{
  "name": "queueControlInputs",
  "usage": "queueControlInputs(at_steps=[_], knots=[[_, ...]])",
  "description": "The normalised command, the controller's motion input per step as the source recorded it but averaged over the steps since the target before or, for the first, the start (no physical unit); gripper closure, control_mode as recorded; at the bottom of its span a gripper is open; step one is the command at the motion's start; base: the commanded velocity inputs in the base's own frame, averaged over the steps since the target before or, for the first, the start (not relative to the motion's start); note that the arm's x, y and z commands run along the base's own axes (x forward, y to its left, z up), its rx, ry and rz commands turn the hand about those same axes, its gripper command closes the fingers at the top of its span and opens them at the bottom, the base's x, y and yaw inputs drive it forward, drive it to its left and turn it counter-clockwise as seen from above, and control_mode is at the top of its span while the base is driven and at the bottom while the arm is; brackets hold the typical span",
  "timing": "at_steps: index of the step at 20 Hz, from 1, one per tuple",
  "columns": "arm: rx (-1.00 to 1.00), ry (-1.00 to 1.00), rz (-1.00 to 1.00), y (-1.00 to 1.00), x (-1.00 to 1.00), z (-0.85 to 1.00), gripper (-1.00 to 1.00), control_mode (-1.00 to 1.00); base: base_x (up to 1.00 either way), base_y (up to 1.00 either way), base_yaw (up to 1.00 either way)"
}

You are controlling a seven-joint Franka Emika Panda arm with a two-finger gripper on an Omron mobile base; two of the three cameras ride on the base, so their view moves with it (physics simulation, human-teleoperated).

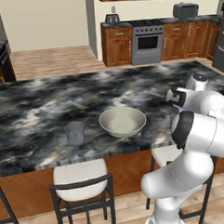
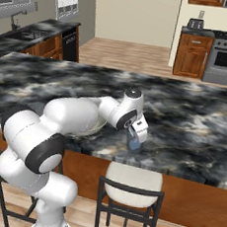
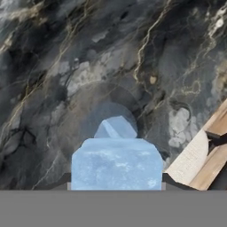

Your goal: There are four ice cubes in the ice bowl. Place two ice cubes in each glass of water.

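My gripper (image 2: pixel 136 134) hangs just above a glass of water (image 2: pixel 134 145) near the counter's front edge, right of the ice bowl. In the hand view the gripper (image 3: pixel 116 182) is shut on a pale blue ice cube (image 3: pixel 116 163), directly over the round glass (image 3: pixel 84 119). A second, smaller-looking ice cube (image 3: pixel 116 127) lies inside that glass. The wide beige ice bowl (image 1: pixel 122 121) stands mid-counter, and the other grey glass (image 1: pixel 75 133) stands to its left. In the left base view my own arm hides most of the glass under the gripper.
The dark marble counter (image 1: pixel 48 103) ends in a front edge (image 3: pixel 213 150) close to the glass. White-cushioned stools (image 1: pixel 80 173) (image 2: pixel 131 179) stand below the edge. Cabinets and a stove (image 1: pixel 146 41) line the far wall.
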Motion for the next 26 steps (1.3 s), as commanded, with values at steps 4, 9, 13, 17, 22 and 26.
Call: queueControlInputs(at_steps=[4, 9, 13, 17, 22, 26], knots=[[0.0, 0.0, 0.01, 0.0, 0.1, -0.08, 1.0, -1.0, 0.0, 0.0, 0.0], [0.0, 0.0, 0.01, 0.0, 0.08, -0.07, 1.0, -1.0, 0.0, 0.0, 0.0], [0.0, 0.0, 0.01, 0.0, 0.07, -0.05, 1.0, -1.0, 0.0, 0.0, 0.0], [0.0, 0.0, 0.01, 0.0, 0.08, -0.07, 1.0, -1.0, 0.0, 0.0, 0.0], [0.0, 0.0, 0.01, 0.0, 0.07, -0.09, 1.0, -1.0, 0.0, 0.0, 0.0], [0.0, 0.0, 0.01, 0.0, 0.06, -0.09, 1.0, -1.0, 0.0, 0.0, 0.0]])
